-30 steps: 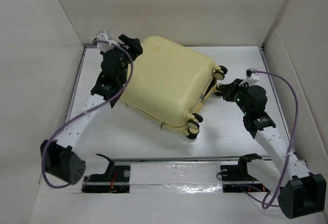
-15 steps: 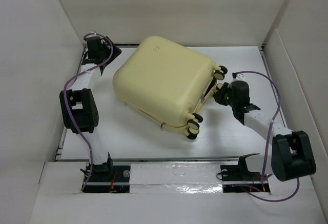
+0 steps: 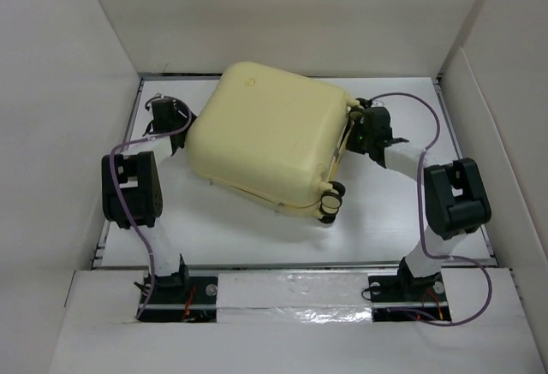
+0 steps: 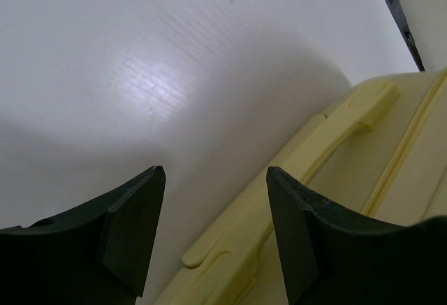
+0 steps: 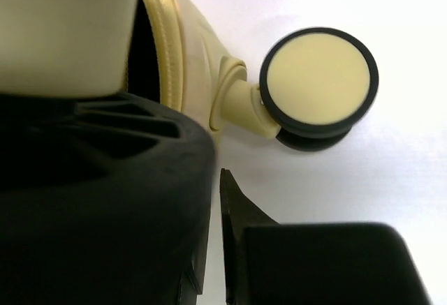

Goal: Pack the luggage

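Luggage (image 3: 261, 139) lies flat, long axis left-right, wheels right, on white table (image 3: 385, 220) between white walls (image 3: 300, 14). Left gripper (image 4: 213, 200) released. Right gripper (image 5: 217, 179) nearly closed, grasp unclear.

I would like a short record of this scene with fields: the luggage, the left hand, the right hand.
luggage: pale yellow, lying flat on the white table, emblem side up, wheels toward the right arm
left hand: open, nothing between its fingers, beside the top handle of the luggage
right hand: at the wheel end, close to one wheel; fingers nearly together, only a thin gap, grip unclear
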Controlling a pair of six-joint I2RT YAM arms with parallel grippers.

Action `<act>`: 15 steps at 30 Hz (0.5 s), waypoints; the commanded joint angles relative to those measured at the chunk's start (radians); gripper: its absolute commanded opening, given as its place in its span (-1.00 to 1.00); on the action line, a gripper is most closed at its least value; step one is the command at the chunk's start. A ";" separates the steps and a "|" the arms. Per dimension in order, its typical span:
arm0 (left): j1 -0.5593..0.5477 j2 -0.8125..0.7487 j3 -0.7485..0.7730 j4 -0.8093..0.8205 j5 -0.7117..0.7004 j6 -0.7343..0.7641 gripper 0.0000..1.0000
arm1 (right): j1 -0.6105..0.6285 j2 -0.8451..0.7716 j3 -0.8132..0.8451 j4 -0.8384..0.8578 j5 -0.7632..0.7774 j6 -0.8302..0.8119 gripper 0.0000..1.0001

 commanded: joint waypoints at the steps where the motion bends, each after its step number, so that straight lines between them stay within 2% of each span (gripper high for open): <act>1: -0.076 -0.169 -0.150 0.090 0.006 -0.011 0.14 | 0.068 0.081 0.216 0.086 -0.140 -0.030 -0.65; 2: -0.076 -0.203 -0.246 0.115 -0.005 -0.022 0.11 | 0.080 0.107 0.262 0.069 -0.156 -0.038 -0.65; 4: -0.102 -0.292 -0.337 0.179 -0.025 -0.051 0.06 | 0.089 0.188 0.411 0.003 -0.203 -0.062 -0.63; 5: -0.114 -0.321 -0.403 0.189 -0.036 -0.056 0.06 | 0.089 0.220 0.411 0.003 -0.225 -0.070 -0.62; 6: -0.149 -0.346 -0.429 0.195 -0.048 -0.058 0.06 | 0.089 0.253 0.566 -0.033 -0.284 -0.079 -0.60; 7: -0.168 -0.397 -0.446 0.189 -0.077 -0.056 0.06 | 0.089 0.321 0.622 -0.034 -0.285 -0.090 -0.57; 8: -0.194 -0.424 -0.474 0.184 -0.096 -0.055 0.06 | 0.089 0.360 0.680 -0.111 -0.285 -0.090 -0.55; 9: -0.220 -0.447 -0.486 0.183 -0.105 -0.048 0.06 | 0.089 0.400 0.740 -0.174 -0.429 -0.107 -0.54; 10: -0.272 -0.496 -0.491 0.151 -0.138 -0.030 0.06 | 0.089 0.435 0.861 -0.207 -0.465 -0.114 -0.52; 12: -0.334 -0.547 -0.506 0.122 -0.179 -0.019 0.06 | 0.089 0.518 0.963 -0.291 -0.518 -0.134 -0.50; 13: -0.358 -0.598 -0.517 0.108 -0.221 -0.018 0.06 | 0.079 0.529 1.012 -0.293 -0.532 -0.134 -0.45; 15: -0.384 -0.646 -0.557 0.108 -0.217 -0.028 0.06 | 0.069 0.528 1.023 -0.275 -0.564 -0.119 -0.36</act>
